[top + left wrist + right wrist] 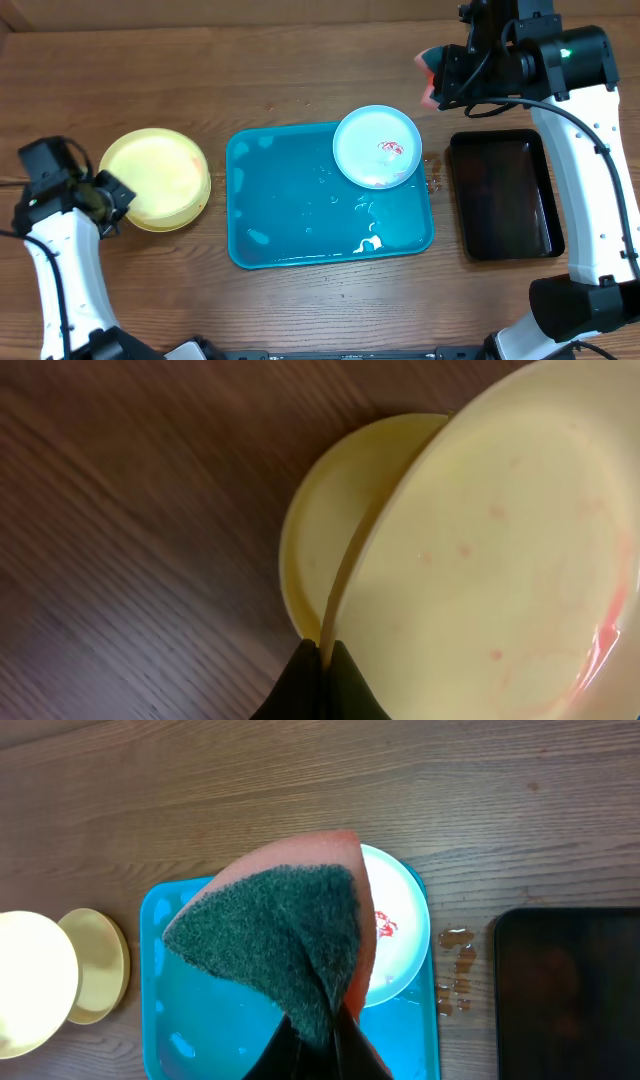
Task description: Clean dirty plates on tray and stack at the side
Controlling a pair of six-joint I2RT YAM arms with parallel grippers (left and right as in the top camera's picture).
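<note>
The light blue plate point(376, 147) is sitting in the far right corner of the teal tray point(290, 220), its rim overhanging the tray's far edge a little. A red sauce smear is showing on its pale centre, right of the middle. The tray floor is glistening with wet patches and a few pale flecks near its near edge.

Left of the tray, on the bare wood, a yellow plate point(500, 560) is being held tilted by the left gripper point(322, 655), whose jaws are pinching closed on its rim. Faint reddish marks are showing on its face. It is hanging over a second yellow plate point(320, 530) that is lying flat on the table point(300, 60); whether the two are touching is hard to tell from these views.

The right gripper point(320, 1030) is hovering raised beyond the tray's far right corner, its jaws clamping tight on a sponge point(280, 930), orange with a dark green scouring face. Small droplets point(455, 960) are lying on the wood between the teal tray and a black tray point(503, 195) on the right.
</note>
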